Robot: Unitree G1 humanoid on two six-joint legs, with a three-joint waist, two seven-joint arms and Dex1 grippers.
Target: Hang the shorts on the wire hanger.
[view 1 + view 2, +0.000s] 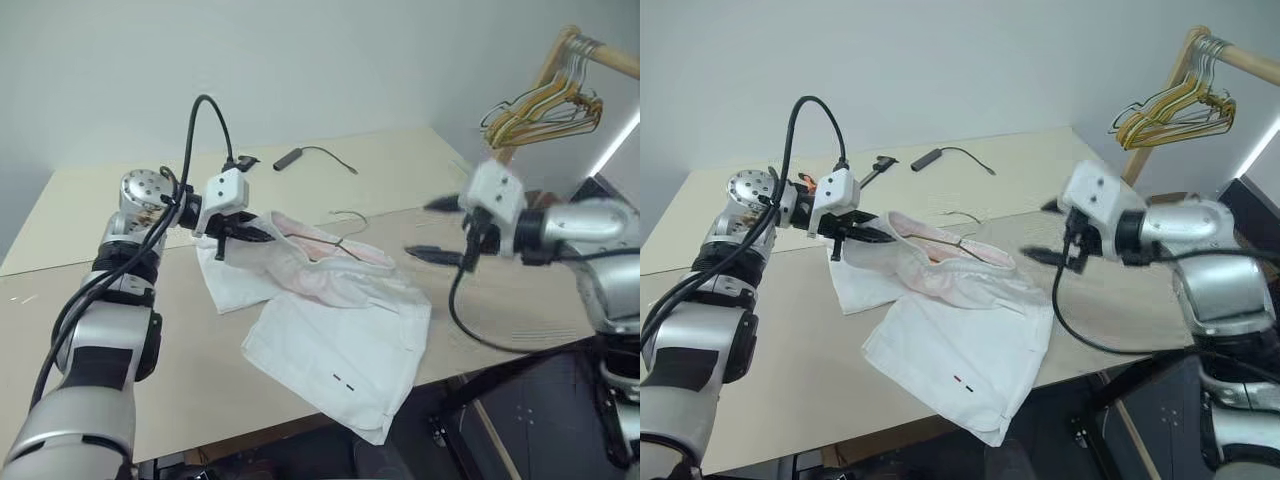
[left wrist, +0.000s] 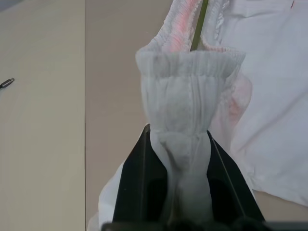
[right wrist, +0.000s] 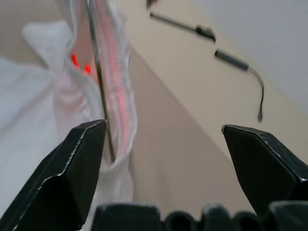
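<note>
We've got soft white cloth shorts with a crinkly elastic waistband. The table looks like smooth matt wood; the wire hanger is thin dull metal.

The left gripper is clamped on gathered cloth, arm reaching toward 3 o'clock, while the right gripper, apparently blurred mid-motion, points toward 9 o'clock with jaws spread wide.

Soft, even light is filling the room, casting only faint shadows on the worktop. The right end effector is smearing with motion blur; its wrist view is looking soft and unfocused.
</note>
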